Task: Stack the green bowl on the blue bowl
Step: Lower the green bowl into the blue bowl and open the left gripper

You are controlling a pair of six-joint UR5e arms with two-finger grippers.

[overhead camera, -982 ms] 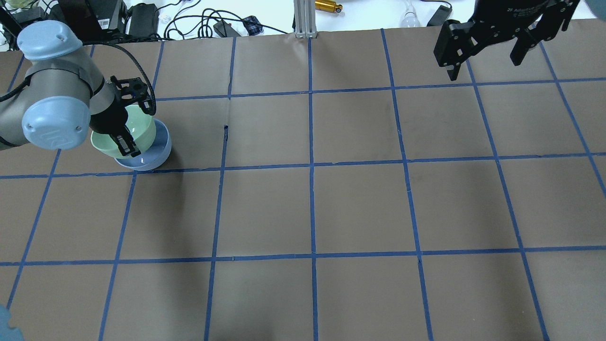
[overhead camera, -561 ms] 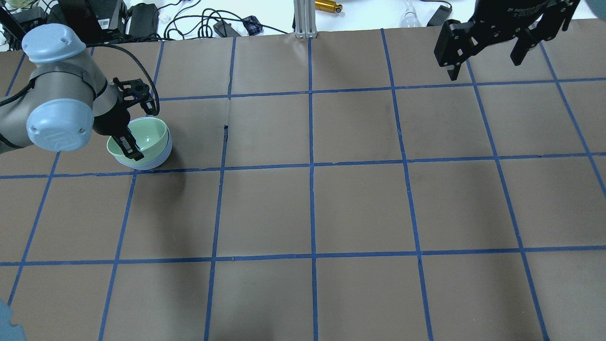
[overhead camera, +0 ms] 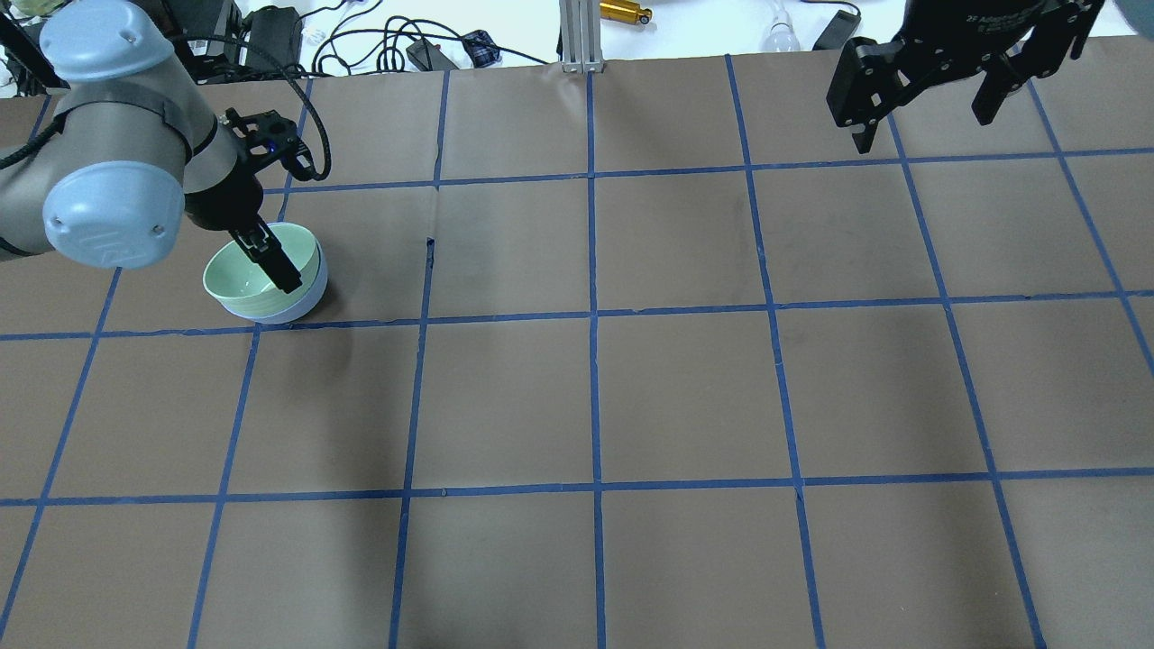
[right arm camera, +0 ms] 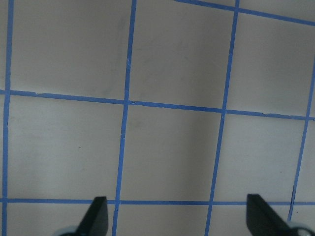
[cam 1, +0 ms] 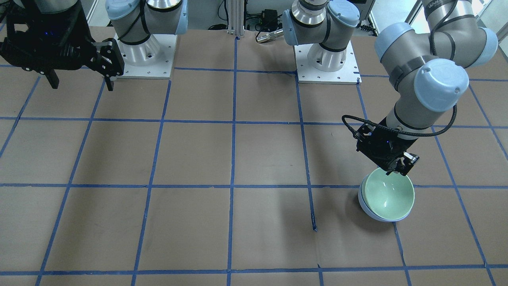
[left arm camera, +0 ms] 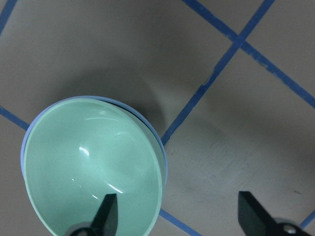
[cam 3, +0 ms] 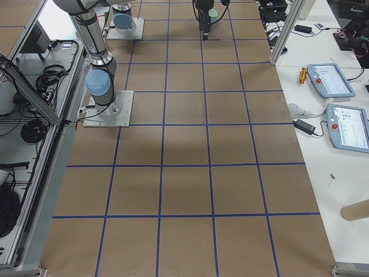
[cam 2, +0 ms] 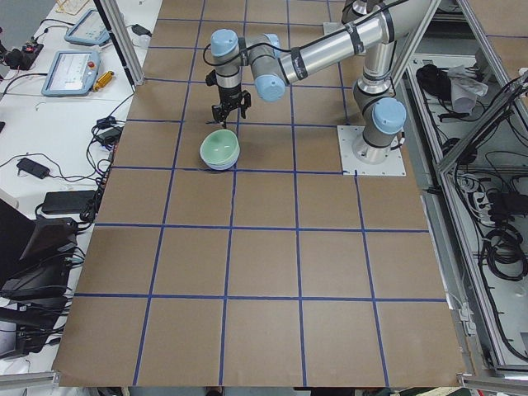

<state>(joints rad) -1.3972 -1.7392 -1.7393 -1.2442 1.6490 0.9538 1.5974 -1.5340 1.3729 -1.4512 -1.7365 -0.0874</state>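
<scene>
Gloss marked the smooth, round green bowl (cam 1: pixel 389 194), nested upright in the blue bowl (cam 1: pixel 362 203) on the paper-covered table (cam 1: pixel 190 151); the left pincer (cam 1: pixel 399 169) hung over its robot-side rim. Overhead, the green bowl, tilted a second before, sat level. The left wrist view made plain what those left unclear: fingers (left arm camera: pixel 106 216) spread apart, gripping nothing, one above the green rim. The right wrist view showed the right pincer (right arm camera: pixel 177 198) spread wide above the table.
</scene>
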